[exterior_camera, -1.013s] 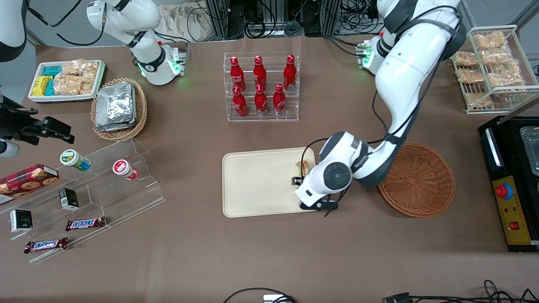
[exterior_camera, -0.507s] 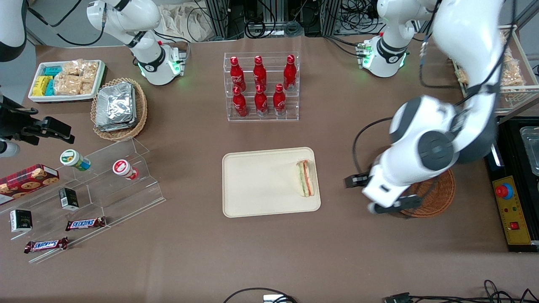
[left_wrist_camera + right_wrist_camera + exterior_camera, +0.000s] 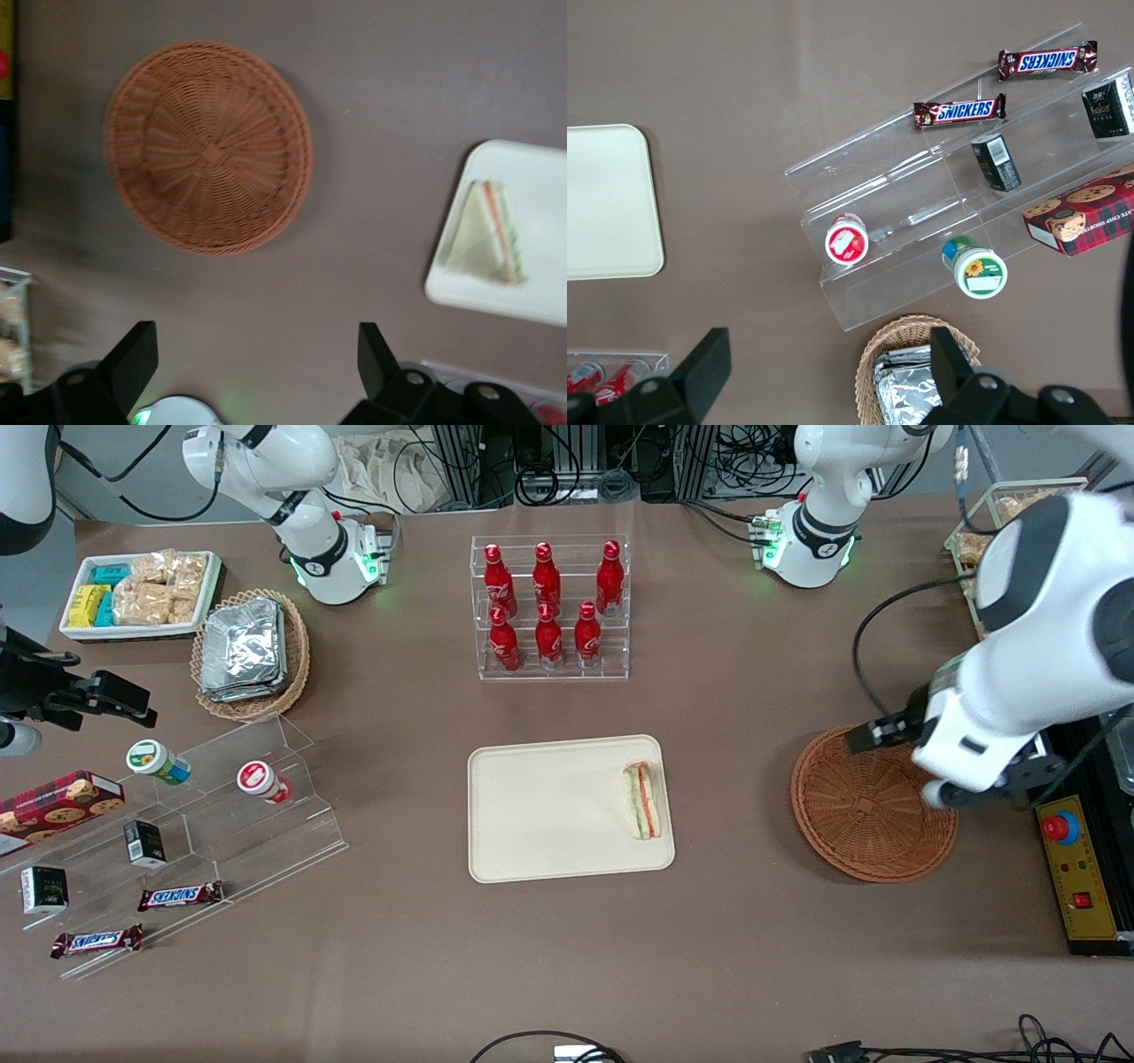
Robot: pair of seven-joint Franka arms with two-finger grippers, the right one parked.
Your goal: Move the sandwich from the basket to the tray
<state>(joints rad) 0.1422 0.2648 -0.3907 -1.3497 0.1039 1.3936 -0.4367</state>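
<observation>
Sandwich (image 3: 643, 801) at tray (image 3: 540, 815) edge nearest basket (image 3: 864, 815); soft, light, grip bread faces; gripper (image 3: 252, 359) released, empty, above basket.

Six red bottles (image 3: 547, 607), two Snickers bars (image 3: 180, 895), one sandwich (image 3: 643, 800).

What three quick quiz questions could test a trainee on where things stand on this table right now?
1. True or false: the sandwich lies on the tray.
2. What does the basket hold?
   A. foil packets
   B. bottles
   C. nothing
3. The gripper is open, raised above the table near the ____.

Key:
1. true
2. C
3. basket
</observation>
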